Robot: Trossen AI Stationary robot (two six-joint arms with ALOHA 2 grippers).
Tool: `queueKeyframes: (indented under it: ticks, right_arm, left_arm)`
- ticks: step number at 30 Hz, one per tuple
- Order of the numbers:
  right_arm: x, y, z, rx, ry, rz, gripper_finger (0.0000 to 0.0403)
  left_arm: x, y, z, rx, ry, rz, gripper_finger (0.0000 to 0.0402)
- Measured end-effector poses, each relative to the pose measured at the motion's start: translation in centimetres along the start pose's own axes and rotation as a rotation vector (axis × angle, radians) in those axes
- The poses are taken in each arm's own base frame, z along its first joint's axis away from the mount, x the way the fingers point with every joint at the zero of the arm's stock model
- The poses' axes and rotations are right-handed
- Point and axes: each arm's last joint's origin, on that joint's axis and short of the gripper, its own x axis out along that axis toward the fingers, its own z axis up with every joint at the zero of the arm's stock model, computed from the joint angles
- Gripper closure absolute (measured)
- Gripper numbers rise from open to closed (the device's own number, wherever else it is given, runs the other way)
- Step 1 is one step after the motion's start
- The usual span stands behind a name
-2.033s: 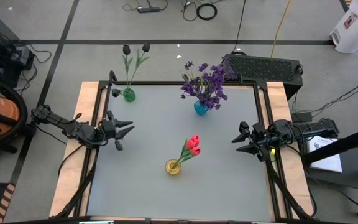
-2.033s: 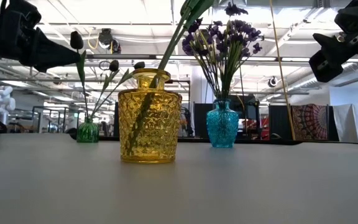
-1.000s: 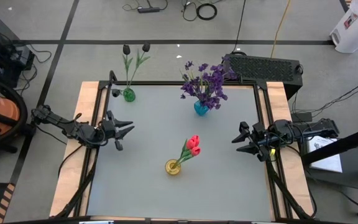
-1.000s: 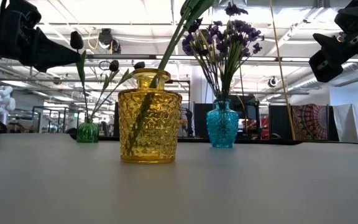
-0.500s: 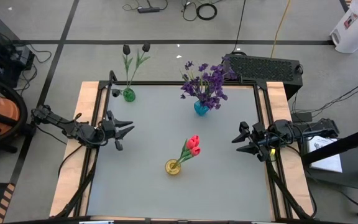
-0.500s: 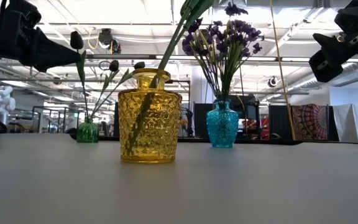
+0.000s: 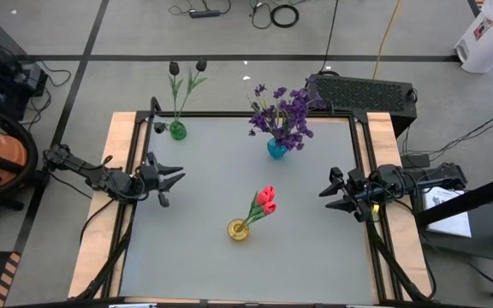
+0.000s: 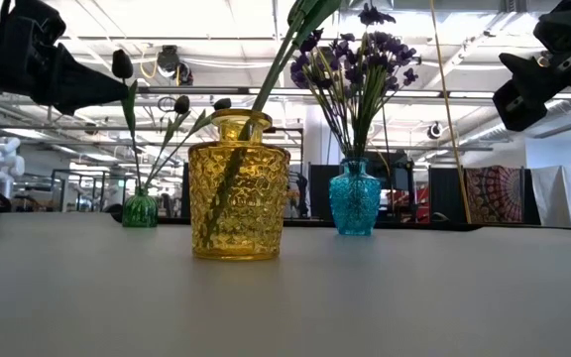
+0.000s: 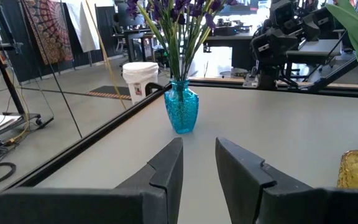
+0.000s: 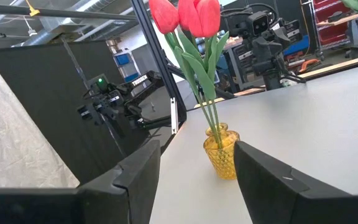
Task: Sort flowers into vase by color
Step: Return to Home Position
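- Reading the table [image 7: 315, 257] as a clock with its far edge at 12, the yellow vase [image 7: 238, 229] stands nearest, just toward 6 o'clock from the middle.
- It holds the red-pink tulips [image 7: 266, 198], whose stems lean out toward 1 o'clock.
- The left gripper [image 7: 175, 180] hangs above the 9 o'clock edge and points in toward the middle. Its two dark fingers are a narrow gap apart with nothing between them.
- The right gripper [image 7: 325, 197] hangs above the 3 o'clock edge, facing the left one across the table. Its fingers are about half open and it carries nothing.
- Both grippers are well apart from every vase.
- Farther back, at about 12 to 1 o'clock near the far edge, the blue vase [image 7: 276, 149] holds the purple flowers [image 7: 282, 114] in a full bunch.
- Farthest off, in the 11 o'clock corner, the small green vase [image 7: 177, 130] holds the near-black tulips [image 7: 187, 66], with the stems reaching out past the far edge.
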Motion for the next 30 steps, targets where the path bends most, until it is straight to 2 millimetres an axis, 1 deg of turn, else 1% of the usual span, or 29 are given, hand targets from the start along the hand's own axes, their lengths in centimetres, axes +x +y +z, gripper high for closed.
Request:
queueKeyframes:
  ticks: [30]
  right_arm:
    - [0.0,0.0,0.0,0.0,0.0,0.0,0.0206]
  left_arm:
    - [0.0,0.0,0.0,0.0,0.0,0.0,0.0299]
